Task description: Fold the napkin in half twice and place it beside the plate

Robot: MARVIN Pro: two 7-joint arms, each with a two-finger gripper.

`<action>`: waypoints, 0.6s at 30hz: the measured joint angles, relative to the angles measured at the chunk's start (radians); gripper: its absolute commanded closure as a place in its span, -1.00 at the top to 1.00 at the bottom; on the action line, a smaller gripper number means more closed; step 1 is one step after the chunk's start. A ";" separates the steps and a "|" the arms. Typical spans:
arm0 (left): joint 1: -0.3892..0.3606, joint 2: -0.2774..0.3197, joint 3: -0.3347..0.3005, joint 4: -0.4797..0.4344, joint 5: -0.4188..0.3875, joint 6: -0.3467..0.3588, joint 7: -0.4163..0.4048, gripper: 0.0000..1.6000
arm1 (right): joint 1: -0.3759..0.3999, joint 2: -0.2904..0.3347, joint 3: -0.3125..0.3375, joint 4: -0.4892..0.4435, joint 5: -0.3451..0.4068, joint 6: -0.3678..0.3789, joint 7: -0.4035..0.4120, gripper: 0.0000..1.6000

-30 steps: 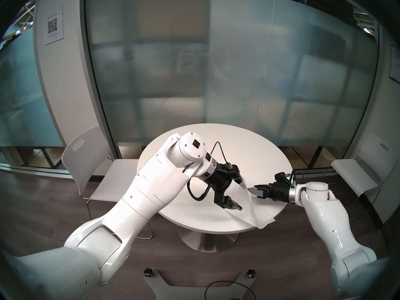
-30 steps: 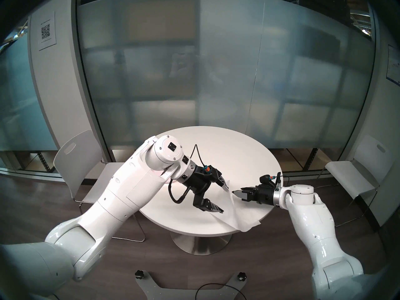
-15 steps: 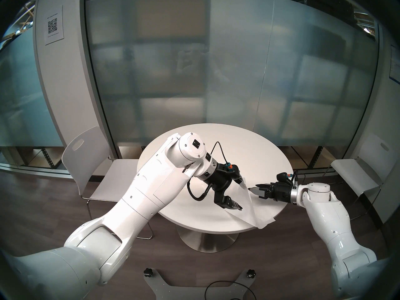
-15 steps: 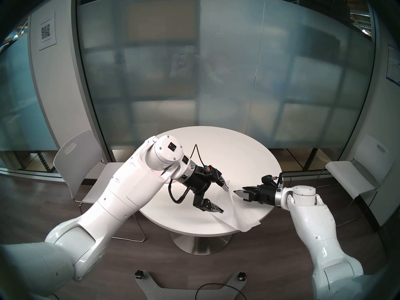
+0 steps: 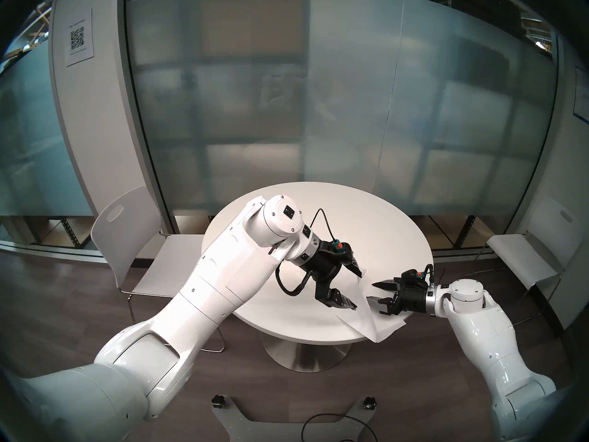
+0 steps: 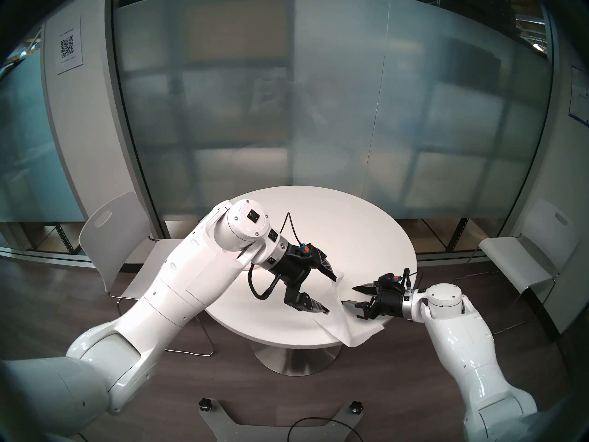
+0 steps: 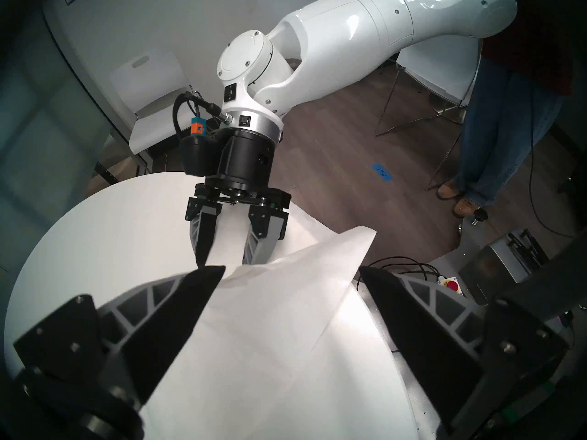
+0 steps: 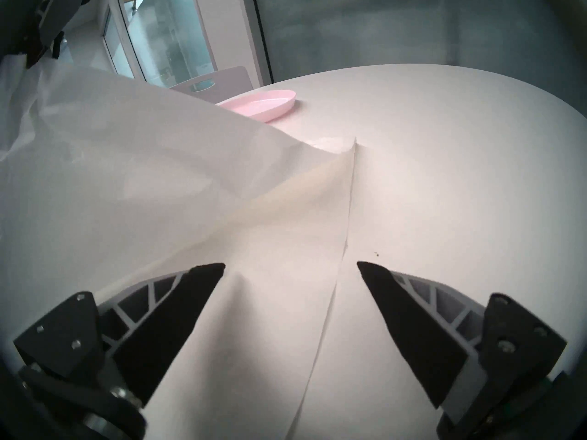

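The white napkin (image 5: 366, 313) stands half-raised at the round table's (image 5: 318, 208) near right edge, one corner hanging past the rim. Its top leans on the far finger of my left gripper (image 5: 354, 288), which is open; the sheet (image 7: 270, 328) passes between the two fingers without being pinched. My right gripper (image 5: 375, 293) is open just to the right, its lower finger touching the napkin (image 6: 345, 328). In the right wrist view the napkin's (image 8: 158, 182) flat edge runs between the fingertips of the gripper (image 8: 290, 265). The pink plate (image 8: 263, 107) sits beyond the sheet, hidden in the head views.
White chairs stand left (image 5: 127, 240) and right (image 5: 526, 259) of the table. Frosted glass (image 5: 287, 113) closes the far side. A person's legs (image 7: 492, 137) and a red stop button (image 7: 452, 285) show on my right in the left wrist view.
My right gripper has come nearer and lower and rolled, its jaws now one above the other against the napkin. The napkin's top no longer covers the left fingertip and the sheet shifted. Left arm unmoved.
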 measured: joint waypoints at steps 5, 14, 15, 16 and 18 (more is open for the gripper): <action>0.000 0.000 0.000 0.000 0.000 0.000 0.000 1.00 | -0.024 0.006 0.010 -0.032 -0.003 -0.028 0.011 1.00; 0.000 0.000 0.000 0.000 0.000 0.000 0.000 1.00 | -0.038 0.009 0.012 -0.048 -0.004 -0.035 0.024 1.00; 0.000 0.000 0.000 0.000 0.000 0.000 0.000 1.00 | -0.037 0.009 0.012 -0.049 -0.004 -0.035 0.024 1.00; 0.000 0.000 0.000 0.000 0.000 0.000 0.000 1.00 | -0.037 0.009 0.012 -0.049 -0.004 -0.035 0.025 1.00; 0.000 0.000 0.000 0.000 0.000 0.000 0.000 1.00 | -0.036 0.009 0.011 -0.048 -0.006 -0.036 0.027 1.00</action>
